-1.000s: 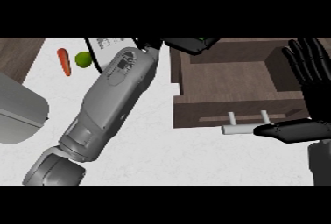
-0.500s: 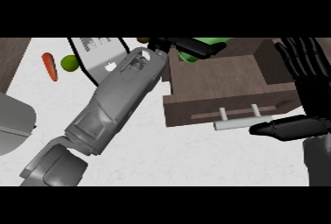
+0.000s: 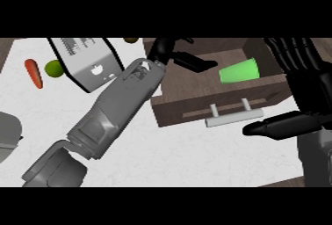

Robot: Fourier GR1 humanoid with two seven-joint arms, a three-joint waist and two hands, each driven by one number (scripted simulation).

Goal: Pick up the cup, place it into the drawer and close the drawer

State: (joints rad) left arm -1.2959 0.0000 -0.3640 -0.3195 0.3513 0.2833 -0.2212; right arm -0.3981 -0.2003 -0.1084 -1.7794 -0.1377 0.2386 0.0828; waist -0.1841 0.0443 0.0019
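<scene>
The left hand is hanging open over the back of the open drawer, holding nothing. The green cup is lying inside it. The right hand is resting open beside the drawer.

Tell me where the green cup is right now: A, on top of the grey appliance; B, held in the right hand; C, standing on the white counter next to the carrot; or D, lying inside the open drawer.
D: the green cup lies on its side inside the open drawer, clear of both hands.
</scene>
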